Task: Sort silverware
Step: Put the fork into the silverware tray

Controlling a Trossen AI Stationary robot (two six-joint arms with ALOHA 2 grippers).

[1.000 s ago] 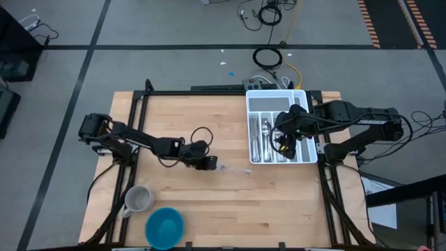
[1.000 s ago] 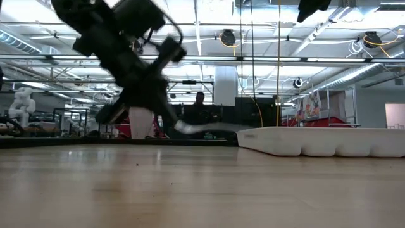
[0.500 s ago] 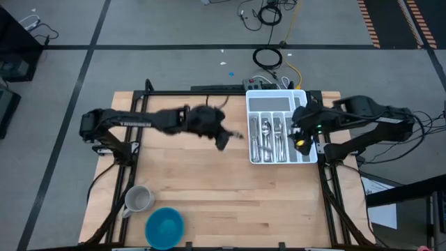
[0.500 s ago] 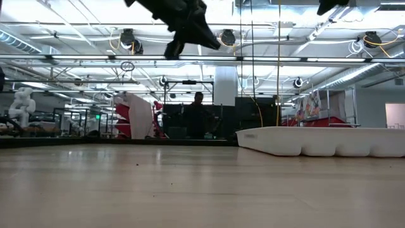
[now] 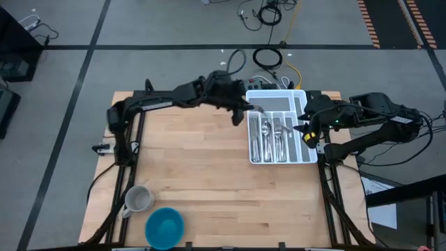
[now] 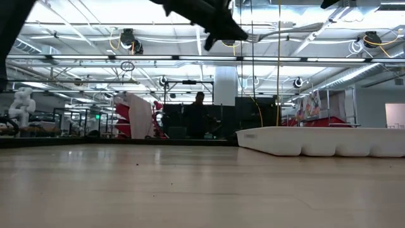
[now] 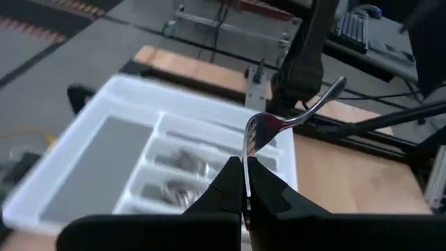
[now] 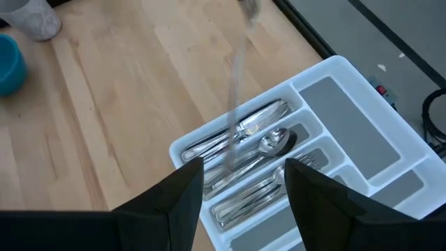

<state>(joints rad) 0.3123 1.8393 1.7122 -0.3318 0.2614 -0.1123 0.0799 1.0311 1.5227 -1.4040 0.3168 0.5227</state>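
Note:
My left gripper [image 5: 243,114] hangs above the far left corner of the white organiser tray [image 5: 279,98], shut on a shiny fork [image 7: 293,120]. The fork juts out over the tray, high above the table in the low view [image 6: 278,31]. Several pieces of silverware [image 5: 270,139] lie in the tray's long compartments. My right gripper [image 8: 244,173] stands open at the tray's right edge [image 5: 306,132], with nothing between its fingers. My left gripper pinches the fork's head end [image 7: 246,150] between its two fingertips. The fingers slant down from the table's left, roughly along the fork. The fork is lifted clear, and its handle [image 7: 333,87] sticks out beyond the fingers, curving upward over the tray.
A grey metal mug [image 5: 138,199] and a blue bowl [image 5: 164,226] stand at the table's near left. Bare wood [image 5: 202,160] stretches between them and the tray. The right arm [image 5: 369,115] reaches in over the table's right edge.
My left gripper has risen from the table's middle and swung toward the far right, rolling as it went. It now hangs by the tray. The fork, which lay on the wood, is lifted clear. My right gripper has drawn back from over the tray toward the right edge.

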